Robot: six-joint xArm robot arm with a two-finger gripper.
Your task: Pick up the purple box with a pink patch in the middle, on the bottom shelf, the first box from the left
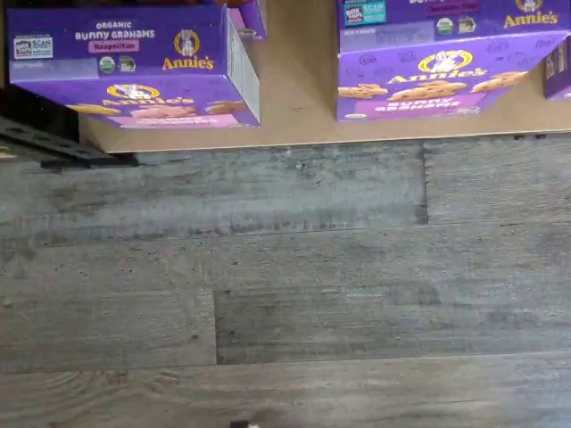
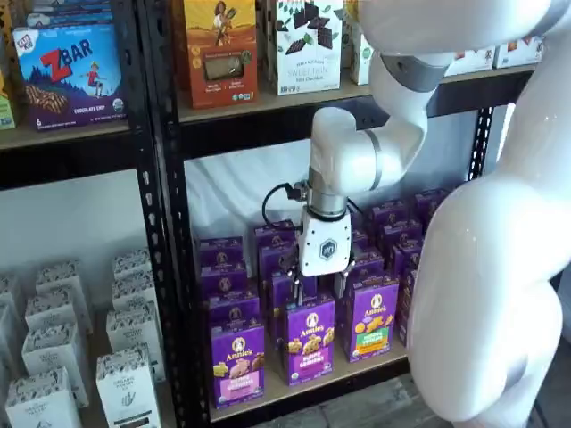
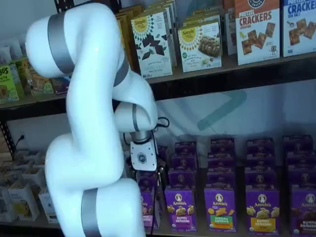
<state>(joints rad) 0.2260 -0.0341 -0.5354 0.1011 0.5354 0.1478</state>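
Note:
The purple box with the pink band [image 2: 237, 361] stands upright at the front left of the bottom shelf [image 2: 314, 385]. The wrist view shows its top and front [image 1: 134, 67] on the tan board [image 1: 294, 98], from above. In a shelf view it [image 3: 148, 210] is partly hidden behind the arm. My gripper [image 2: 318, 290] hangs over the row to the right of that box, above the purple-label box [image 2: 311, 339]. A gap shows between its two black fingers, and they hold nothing. Its white body [image 3: 142, 158] also shows in a shelf view.
A purple box with a green patch [image 2: 372, 316] stands right of the purple-label box [image 1: 446, 67]. More purple boxes fill the rows behind. White boxes [image 2: 125, 379] stand in the left bay beyond a black upright [image 2: 169, 294]. Grey plank floor [image 1: 285, 294] lies in front of the shelf.

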